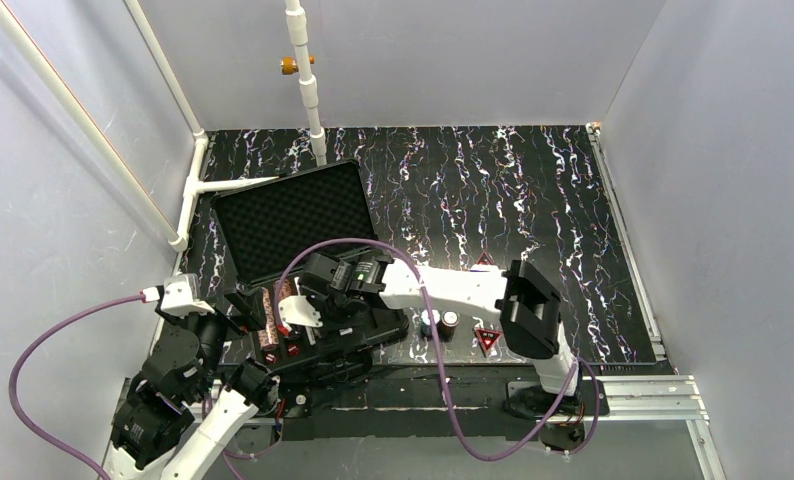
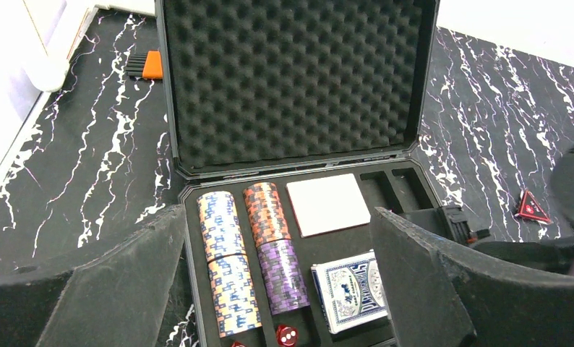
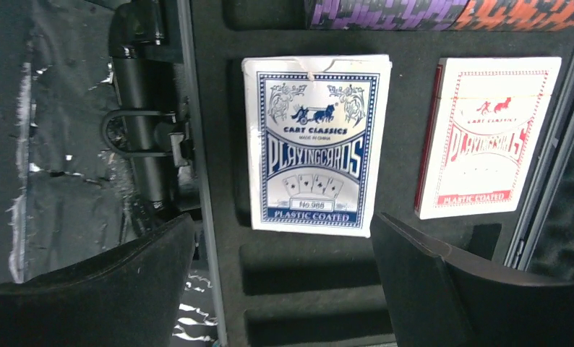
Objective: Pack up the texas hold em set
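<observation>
Showing an open black case (image 1: 318, 300) at the near left of a dark marbled table (image 1: 533, 200). Its foam lid (image 2: 291, 79) leans back on the far side, which leaves the tray (image 2: 335, 249) open to both arms.

Chips (image 2: 226, 260) lie on edge in rows in the tray's left channels, held so they cannot roll or spill. To their right, a red deck (image 3: 486, 137) lies flat in the far recess and a blue deck (image 3: 313, 144) in the near one, each seated loosely. Narrow slots (image 2: 396, 186) at the tray's right end are empty.

The right arm reaches across from the right. The right claw (image 3: 280, 217) hangs over the blue deck, fingers spread wide with nothing between them. It does not touch the deck.

The left claw (image 2: 277, 217) sits at the near left of the case, aimed at the tray. It is also spread wide and empty, and appears to be held back to leave the right arm room.

On the table just right of the case, along the near edge, a red triangle (image 1: 488, 338) lies loose. Beside it stand two round pieces (image 1: 439, 323), too small to identify.

Packing looks partly done. The loose pieces probably belong in the empty slots, so the lid should not be closed until they are in.
</observation>
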Controlling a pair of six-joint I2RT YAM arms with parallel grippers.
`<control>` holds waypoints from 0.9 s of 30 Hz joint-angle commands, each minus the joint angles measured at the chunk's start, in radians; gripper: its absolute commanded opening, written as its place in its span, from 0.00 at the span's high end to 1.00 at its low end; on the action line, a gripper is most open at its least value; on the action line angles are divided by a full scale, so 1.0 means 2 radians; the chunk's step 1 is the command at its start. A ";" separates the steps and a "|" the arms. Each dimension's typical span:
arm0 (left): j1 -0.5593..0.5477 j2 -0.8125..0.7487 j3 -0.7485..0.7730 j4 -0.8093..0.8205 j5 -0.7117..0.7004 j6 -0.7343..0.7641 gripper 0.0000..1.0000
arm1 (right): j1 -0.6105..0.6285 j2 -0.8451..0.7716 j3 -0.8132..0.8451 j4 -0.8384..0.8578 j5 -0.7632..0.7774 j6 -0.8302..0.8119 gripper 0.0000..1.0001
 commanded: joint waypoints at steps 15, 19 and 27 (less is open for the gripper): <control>0.003 0.006 -0.002 0.007 -0.004 0.004 0.02 | -0.020 -0.074 -0.105 0.278 0.188 0.358 0.62; 0.003 0.006 -0.002 0.007 -0.004 0.004 0.02 | -0.022 -0.056 -0.097 0.286 0.182 0.380 0.67; 0.003 0.006 -0.002 0.006 -0.004 0.004 0.02 | -0.022 -0.032 -0.100 0.293 0.133 0.403 0.70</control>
